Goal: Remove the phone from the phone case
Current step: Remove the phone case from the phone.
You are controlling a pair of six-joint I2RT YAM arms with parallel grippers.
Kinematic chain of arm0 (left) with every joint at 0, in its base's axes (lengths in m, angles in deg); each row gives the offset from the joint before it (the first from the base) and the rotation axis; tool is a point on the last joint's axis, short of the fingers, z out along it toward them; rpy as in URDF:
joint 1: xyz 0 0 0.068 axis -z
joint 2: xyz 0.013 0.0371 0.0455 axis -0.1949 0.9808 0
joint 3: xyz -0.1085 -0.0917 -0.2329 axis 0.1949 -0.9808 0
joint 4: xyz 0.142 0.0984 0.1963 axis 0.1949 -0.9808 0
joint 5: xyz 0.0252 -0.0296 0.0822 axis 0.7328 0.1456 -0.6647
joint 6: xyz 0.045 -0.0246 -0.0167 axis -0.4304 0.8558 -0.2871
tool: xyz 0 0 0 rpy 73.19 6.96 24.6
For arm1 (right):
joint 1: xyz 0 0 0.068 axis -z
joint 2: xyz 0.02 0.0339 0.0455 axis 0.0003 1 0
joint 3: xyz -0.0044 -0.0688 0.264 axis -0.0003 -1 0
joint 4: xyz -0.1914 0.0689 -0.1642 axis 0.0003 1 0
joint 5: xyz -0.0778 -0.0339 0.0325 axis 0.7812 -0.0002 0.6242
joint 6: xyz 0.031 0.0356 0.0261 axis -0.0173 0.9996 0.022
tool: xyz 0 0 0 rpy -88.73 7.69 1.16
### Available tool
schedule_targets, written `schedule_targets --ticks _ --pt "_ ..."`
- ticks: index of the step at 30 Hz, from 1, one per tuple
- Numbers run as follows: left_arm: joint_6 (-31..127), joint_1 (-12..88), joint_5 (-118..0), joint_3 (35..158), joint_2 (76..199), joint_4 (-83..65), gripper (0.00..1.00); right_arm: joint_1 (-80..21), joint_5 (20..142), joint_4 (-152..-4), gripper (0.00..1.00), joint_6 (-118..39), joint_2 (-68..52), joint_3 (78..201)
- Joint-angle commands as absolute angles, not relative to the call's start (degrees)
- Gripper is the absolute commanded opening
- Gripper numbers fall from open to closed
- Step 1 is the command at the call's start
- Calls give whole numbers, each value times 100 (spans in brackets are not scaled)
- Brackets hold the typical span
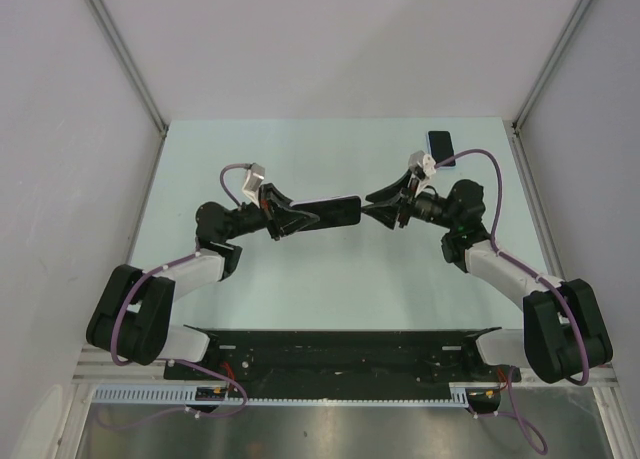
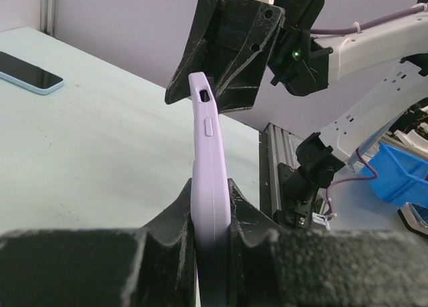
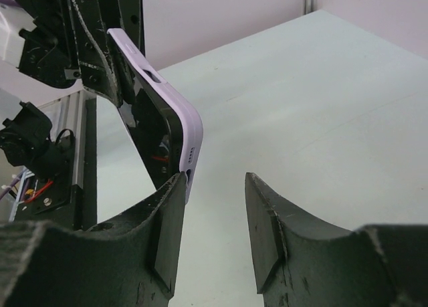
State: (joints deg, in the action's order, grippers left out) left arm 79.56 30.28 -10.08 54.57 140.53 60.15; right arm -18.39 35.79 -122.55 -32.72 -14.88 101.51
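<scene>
Overhead, you have two arms and two end effectors meeting mid-counter. Your left end effector (image 1: 302, 217) is pressed together on one lilac phone case (image 2: 210, 166). It pinches the case's left end edge-on and holds it above the counter (image 1: 300, 149), long axis running left to right. One glossy black face (image 3: 150, 130) fills the lilac rim; you cannot tell for sure whether that is the phone's screen. On the case's narrow side you can count one raised button (image 2: 208, 126) and one slot cut-out (image 2: 202, 93). On its right end there is one row of small holes (image 3: 191, 153).

Your right end effector (image 3: 215, 181) stands spread at the case's right end. One finger (image 3: 167, 213) touches the case's corner; the other stands apart from it, with a bare gap between.

One more phone (image 1: 441, 146), dark screen up with a pale blue edge, lies flat at the far right of the counter, well apart from both end effectors. One blue bin (image 2: 401, 176) sits past the counter's edge.
</scene>
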Motion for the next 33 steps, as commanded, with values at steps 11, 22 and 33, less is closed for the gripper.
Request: schedule_targets --ticks 11,22,33 --pt "8008 3453 -588 5606 13803 7379 0 -2085 4374 -11577 45 -3921 -1417 10521" --pt "8079 3655 -272 5650 13821 7379 0 -2102 4023 -11550 47 -3974 -1329 10521" --pt "8062 3664 -350 5606 13847 7388 0 -2102 2757 -11963 51 -3429 -1180 10521"
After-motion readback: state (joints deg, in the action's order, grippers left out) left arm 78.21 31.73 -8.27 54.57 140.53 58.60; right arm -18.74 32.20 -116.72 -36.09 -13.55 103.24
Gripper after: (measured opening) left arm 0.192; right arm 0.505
